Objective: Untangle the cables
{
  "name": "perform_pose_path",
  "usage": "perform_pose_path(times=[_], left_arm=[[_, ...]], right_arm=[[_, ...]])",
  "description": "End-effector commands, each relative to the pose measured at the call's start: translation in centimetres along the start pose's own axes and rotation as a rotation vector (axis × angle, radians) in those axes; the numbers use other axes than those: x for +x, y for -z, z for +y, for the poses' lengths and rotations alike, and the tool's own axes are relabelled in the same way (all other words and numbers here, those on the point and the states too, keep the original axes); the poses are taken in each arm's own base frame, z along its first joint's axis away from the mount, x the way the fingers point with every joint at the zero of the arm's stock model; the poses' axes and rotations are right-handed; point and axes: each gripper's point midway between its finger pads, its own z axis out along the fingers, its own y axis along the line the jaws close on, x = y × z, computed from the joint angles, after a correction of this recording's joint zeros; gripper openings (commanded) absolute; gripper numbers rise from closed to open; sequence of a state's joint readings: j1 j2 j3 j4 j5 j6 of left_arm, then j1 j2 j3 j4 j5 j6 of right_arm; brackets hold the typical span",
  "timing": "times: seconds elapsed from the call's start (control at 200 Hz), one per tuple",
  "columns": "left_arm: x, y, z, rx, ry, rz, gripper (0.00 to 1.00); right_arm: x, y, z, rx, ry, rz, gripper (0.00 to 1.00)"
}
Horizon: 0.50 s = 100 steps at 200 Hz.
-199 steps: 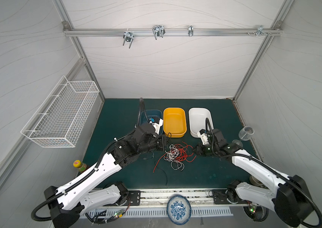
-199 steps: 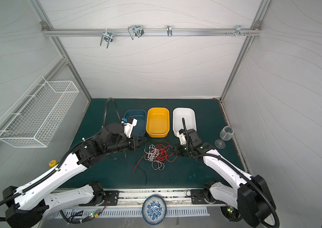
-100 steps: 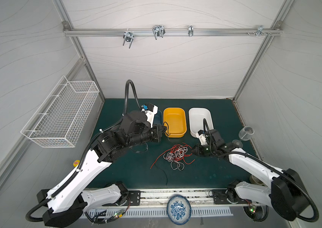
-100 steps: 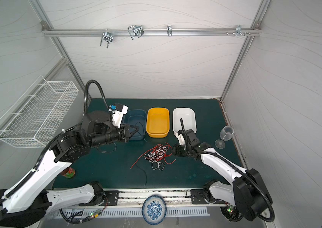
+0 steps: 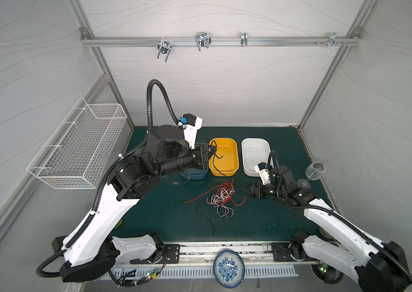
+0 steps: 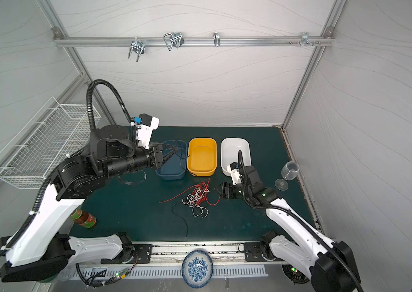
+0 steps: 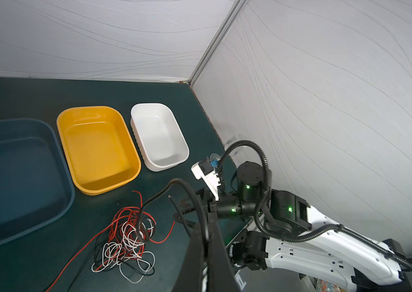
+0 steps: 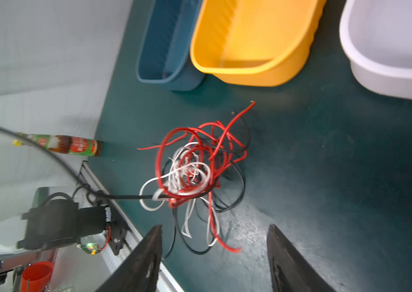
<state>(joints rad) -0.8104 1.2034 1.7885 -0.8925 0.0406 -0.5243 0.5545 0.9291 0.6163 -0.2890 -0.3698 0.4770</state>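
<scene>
The cables (image 5: 221, 198) (image 6: 197, 198) lie as a tangle of red, white and black wires on the green mat in both top views, also in the left wrist view (image 7: 129, 232) and the right wrist view (image 8: 194, 166). My left gripper (image 5: 210, 150) (image 6: 174, 151) (image 7: 206, 227) hangs raised in front of the bins, shut on a black cable (image 7: 159, 194) (image 8: 73, 174) that runs down into the tangle. Low on the mat just right of the tangle, my right gripper (image 5: 246, 191) (image 6: 218, 189) (image 8: 215, 227) is open with nothing between its fingers.
A blue bin (image 6: 172, 172), a yellow bin (image 5: 225, 156) and a white bin (image 5: 255, 154) stand in a row behind the tangle. A clear glass (image 5: 313, 172) lies at the right edge. A sauce bottle (image 6: 83, 218) lies front left. A wire basket (image 5: 81, 149) hangs on the left wall.
My left gripper has risen and drawn back with the black cable, stretching it out of the tangle. My right gripper has opened and let go of the tangle.
</scene>
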Motion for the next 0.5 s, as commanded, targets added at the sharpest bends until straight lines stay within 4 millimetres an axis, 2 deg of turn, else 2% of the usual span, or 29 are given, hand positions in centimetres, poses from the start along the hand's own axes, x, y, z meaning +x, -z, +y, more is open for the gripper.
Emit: perform_pose_path(times=[0.0,0.05,0.07,0.17,0.295,0.405,0.495], left_arm=[[-1.2,0.4,-0.6,0.014,-0.024,-0.028,0.00],[-1.3,0.2,-0.7,0.018,-0.024,-0.027,0.00],[-2.0,0.9,-1.2,0.029,-0.028,-0.053,0.00],[-3.2,1.9,-1.4,0.027,-0.039,-0.106,0.00],[-4.4,3.1,-2.4,0.069,-0.032,-0.155,0.00],[-5.5,4.5,-3.4,0.112,-0.029,-0.212,0.00],[-6.1,5.5,-4.1,0.153,-0.020,-0.240,0.00]], right_arm=[[-0.9,1.5,3.6,-0.112,0.101,-0.046,0.66],[-0.8,1.7,5.3,-0.156,0.155,-0.053,0.66],[-0.6,1.7,5.9,-0.173,0.175,-0.048,0.66],[0.1,1.2,7.9,-0.195,0.242,-0.030,0.64],[0.7,-0.3,8.3,-0.175,0.261,-0.014,0.58],[0.8,-1.5,7.6,-0.133,0.266,-0.020,0.57],[0.6,-2.3,6.1,-0.076,0.254,-0.044,0.57]])
